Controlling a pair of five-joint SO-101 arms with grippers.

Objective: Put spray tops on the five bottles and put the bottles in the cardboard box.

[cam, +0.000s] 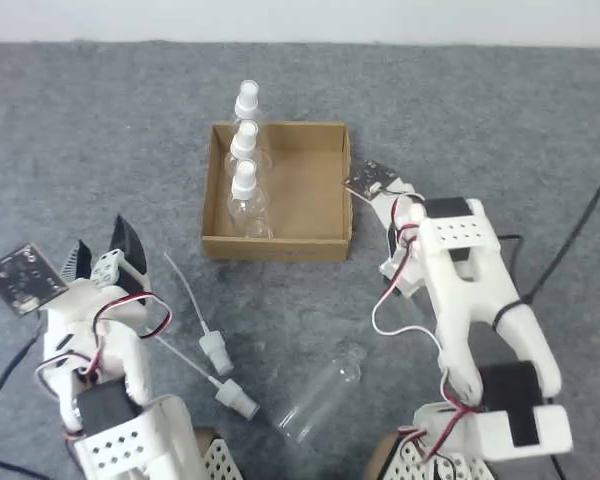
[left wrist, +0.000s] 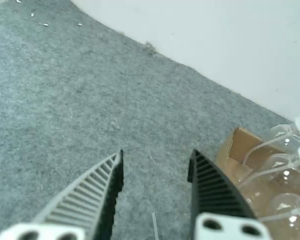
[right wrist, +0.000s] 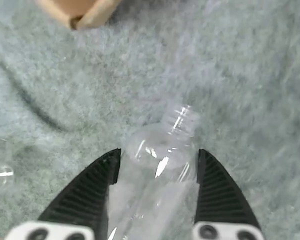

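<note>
High view: three capped bottles (cam: 245, 190) stand in the cardboard box (cam: 276, 246). Two spray tops (cam: 216, 351) and a loose bottle (cam: 320, 395) lie on the desk (cam: 480, 120), robot-side of the box.

Left wrist view: left gripper (left wrist: 155, 155) beside the box, jaws spread, empty.

Right wrist view: right gripper (right wrist: 158, 151) jaws spread astride an uncapped bottle (right wrist: 160, 172) near the box corner. From above, the arm covers this relation. Judged step: grasping the fourth bottle. Next: close, then fit a top.

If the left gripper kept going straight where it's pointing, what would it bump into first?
Probably just the grey carpet. The open left gripper aims past the cardboard box, which sits off to one side; beyond the carpet is the white wall. Depth is hard to judge.
</note>
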